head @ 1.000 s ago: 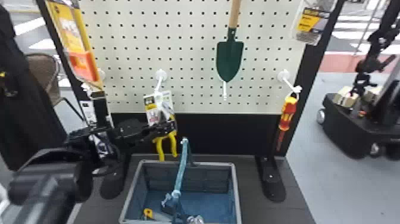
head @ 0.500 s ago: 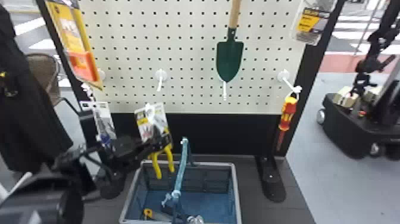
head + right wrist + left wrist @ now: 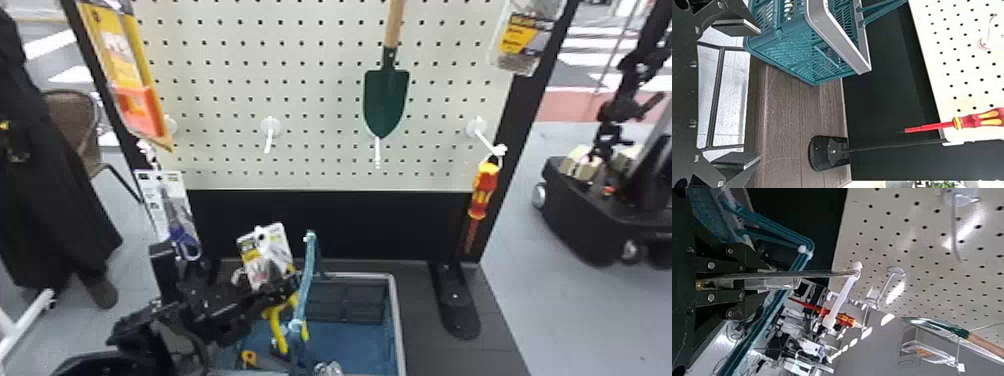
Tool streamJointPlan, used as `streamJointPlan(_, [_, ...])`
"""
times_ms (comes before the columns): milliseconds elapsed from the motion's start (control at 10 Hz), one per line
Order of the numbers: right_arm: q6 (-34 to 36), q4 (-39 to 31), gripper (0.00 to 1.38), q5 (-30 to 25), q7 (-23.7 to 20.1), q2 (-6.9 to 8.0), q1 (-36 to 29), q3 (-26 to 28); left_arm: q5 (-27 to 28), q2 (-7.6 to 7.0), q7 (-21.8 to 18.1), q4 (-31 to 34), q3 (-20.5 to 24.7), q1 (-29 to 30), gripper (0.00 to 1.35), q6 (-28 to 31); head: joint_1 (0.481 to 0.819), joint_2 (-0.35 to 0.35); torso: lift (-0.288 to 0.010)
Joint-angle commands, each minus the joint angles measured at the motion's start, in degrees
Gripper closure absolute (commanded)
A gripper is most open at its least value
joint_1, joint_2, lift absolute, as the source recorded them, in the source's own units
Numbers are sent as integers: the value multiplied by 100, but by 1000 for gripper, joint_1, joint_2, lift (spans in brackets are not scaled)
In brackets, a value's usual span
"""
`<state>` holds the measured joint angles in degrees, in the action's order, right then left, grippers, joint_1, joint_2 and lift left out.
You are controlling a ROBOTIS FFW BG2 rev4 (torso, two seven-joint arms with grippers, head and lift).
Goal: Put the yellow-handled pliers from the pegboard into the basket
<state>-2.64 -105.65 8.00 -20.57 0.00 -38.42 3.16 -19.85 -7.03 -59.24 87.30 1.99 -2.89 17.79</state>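
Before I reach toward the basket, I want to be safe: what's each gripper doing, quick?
Left gripper: closed on the carded yellow-handled pliers.
Right gripper: open, fingers wide apart, holding nothing.

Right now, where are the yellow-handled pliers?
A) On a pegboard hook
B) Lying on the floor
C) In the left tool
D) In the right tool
C: the left tool holds the yellow-handled pliers with their card, away from the pegboard hooks, while the right tool stands open with nothing between its fingers.
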Motion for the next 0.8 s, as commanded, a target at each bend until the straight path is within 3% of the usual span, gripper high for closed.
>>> streamJointPlan(0, [0,10,174,0,0,5,0,0,-63,0,-61,-454,-172,-126,1208,-91,549,0,-100])
streamJointPlan(300, [0,10,174,9,0,5,0,0,-63,0,-132,-721,-278,-224,1207,-82,549,0,-100])
streamJointPlan(400, [0,10,174,9,0,5,0,0,-46,-9,-132,-735,-234,-224,1027,-3,549,0,-100])
streamJointPlan(500, [0,10,176,9,0,5,0,0,-37,0,-70,-721,-190,-212,524,14,549,0,-100])
streamJointPlan(600, [0,10,174,18,0,5,0,0,-37,0,-35,-721,-137,-200,107,6,549,0,-100])
streamJointPlan(700, [0,10,174,9,0,5,0,0,-63,0,-35,-721,-111,-212,78,-30,549,0,-100])
